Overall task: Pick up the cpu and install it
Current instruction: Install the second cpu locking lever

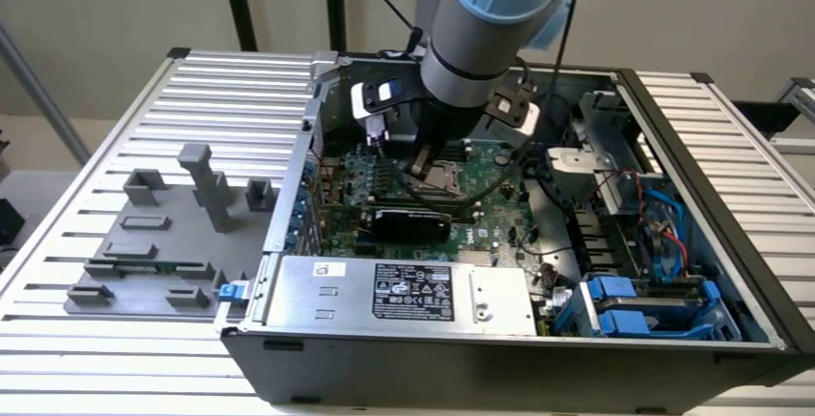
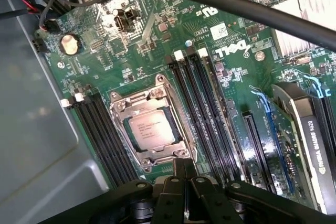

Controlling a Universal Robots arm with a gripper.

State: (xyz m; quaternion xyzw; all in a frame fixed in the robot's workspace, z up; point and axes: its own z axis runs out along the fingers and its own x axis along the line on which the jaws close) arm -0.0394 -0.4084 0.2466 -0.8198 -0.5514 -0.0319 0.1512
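Observation:
The cpu (image 2: 152, 130), a small square chip with a silvery top and printed text, lies flat inside the metal socket frame (image 2: 122, 109) on the green motherboard (image 2: 157, 40). My gripper (image 2: 184, 165) hovers just beside the socket's edge, its two black fingers pressed together with nothing between them. In the exterior view the gripper (image 1: 423, 160) reaches down into the open computer case (image 1: 510, 359), right over the socket (image 1: 440, 180).
Black memory slots (image 2: 205, 108) flank the socket on both sides. A graphics card (image 2: 310, 129) stands nearby, and a thick black cable (image 2: 236, 11) crosses above the board. Grey fixture blocks (image 1: 166, 235) sit on the slatted table at the exterior view's left.

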